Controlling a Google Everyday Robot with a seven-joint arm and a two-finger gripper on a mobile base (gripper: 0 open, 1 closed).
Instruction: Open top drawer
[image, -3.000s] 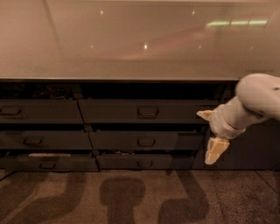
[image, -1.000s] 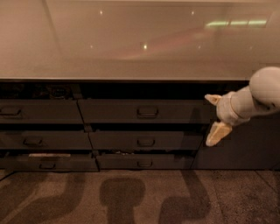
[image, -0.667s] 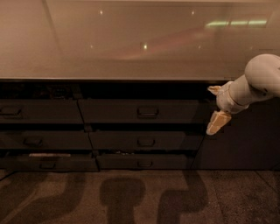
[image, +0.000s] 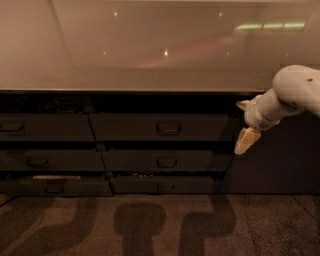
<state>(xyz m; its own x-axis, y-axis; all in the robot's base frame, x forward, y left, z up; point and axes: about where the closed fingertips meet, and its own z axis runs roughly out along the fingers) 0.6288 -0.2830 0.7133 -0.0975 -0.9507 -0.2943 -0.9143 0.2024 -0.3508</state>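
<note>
Since three seconds ago the gripper has moved but kept its height. It now hangs just off the right end of the top drawer, its two pale fingers spread wide, one above the other, holding nothing. The drawer sits directly under the countertop, and its loop handle lies well to the gripper's left, untouched.

The tool hangs just right of the top drawer, its 2 fingers spread apart. Its arm runs off the right edge. Left of the top drawer, 3 stacked drawers are cut by the left edge. The gap above the top drawer is too dark to read. Below-left of it, a pale strip is too small to identify.
</note>
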